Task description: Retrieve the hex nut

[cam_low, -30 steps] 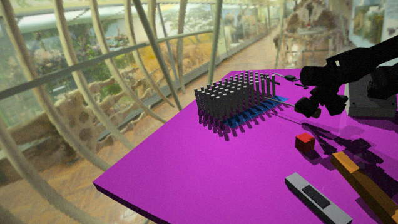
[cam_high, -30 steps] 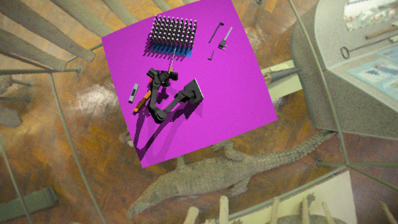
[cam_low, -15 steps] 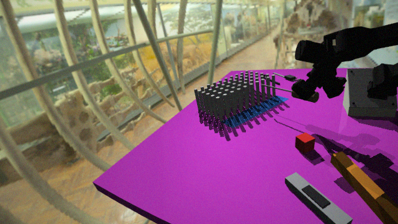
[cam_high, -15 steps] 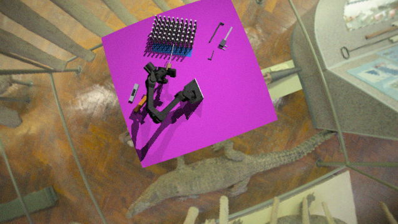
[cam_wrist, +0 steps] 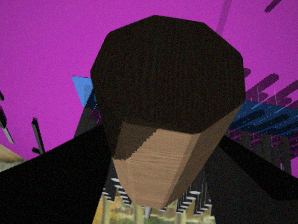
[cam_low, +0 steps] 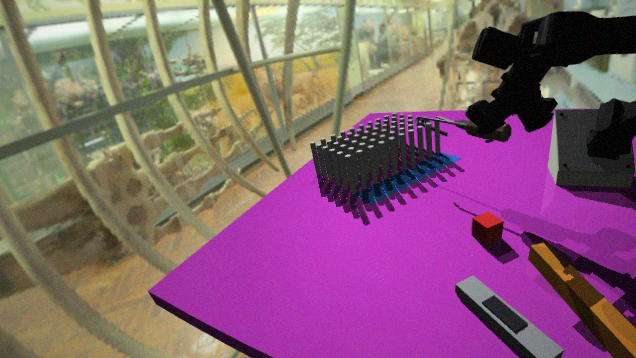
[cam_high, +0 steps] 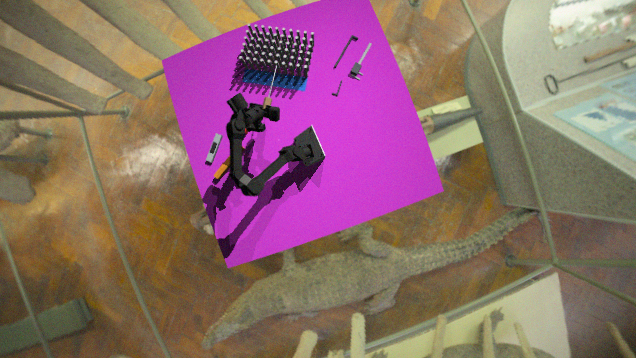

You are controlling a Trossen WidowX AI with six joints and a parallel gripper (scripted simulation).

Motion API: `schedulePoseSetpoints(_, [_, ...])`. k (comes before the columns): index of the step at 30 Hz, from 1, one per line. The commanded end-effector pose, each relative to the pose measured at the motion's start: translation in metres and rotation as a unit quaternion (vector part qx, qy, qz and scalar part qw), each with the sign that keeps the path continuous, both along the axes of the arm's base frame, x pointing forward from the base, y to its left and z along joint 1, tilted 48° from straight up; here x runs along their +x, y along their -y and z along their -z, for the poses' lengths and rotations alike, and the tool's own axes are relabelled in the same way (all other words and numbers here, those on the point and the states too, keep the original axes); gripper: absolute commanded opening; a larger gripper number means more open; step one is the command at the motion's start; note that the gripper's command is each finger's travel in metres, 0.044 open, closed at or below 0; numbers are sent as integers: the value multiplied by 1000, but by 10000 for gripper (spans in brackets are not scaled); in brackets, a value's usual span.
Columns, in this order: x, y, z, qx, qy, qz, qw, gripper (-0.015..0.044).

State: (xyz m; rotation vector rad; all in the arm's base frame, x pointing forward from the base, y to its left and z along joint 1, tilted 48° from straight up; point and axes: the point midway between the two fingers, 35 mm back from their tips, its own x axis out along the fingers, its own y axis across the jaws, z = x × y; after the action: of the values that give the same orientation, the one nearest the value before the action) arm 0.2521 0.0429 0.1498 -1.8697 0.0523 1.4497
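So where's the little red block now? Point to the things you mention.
In the exterior view, the red block (cam_low: 487,228) sits on the purple table (cam_low: 320,280), right of centre, between the blue strip (cam_low: 370,196) and the orange thing (cam_low: 565,275).

Spacers (cam_high: 270,54) (cam_low: 367,162), dark, pale-tipped; strip (cam_high: 300,83) (cam_low: 382,189) (cam_wrist: 265,118) before spacers, blue; cube (cam_low: 487,228) nearer than spacers, red

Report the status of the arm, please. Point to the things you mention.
Gripper (cam_high: 267,106) (cam_low: 487,131) shut on wooden-handled tool (cam_high: 267,102) (cam_low: 501,132) (cam_wrist: 165,170). Shaft reaches over spacers (cam_high: 277,47) (cam_low: 370,145). Nut not visible. Standing spacers crowd the way.
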Motion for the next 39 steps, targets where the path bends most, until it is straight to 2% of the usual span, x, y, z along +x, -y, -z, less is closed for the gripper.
schedulePoseSetpoints(1, [4, 7, 2, 9, -19, 39, 999, 0])
schedulePoseSetpoints(20, [20, 67, 22, 38, -102, 255, 961, 0])
schedulePoseSetpoints(29, [26, 95, 31, 75, -153, 383, 908, 0])
schedulePoseSetpoints(39, [28, 127, 42, 119, -204, 518, 822, 0])
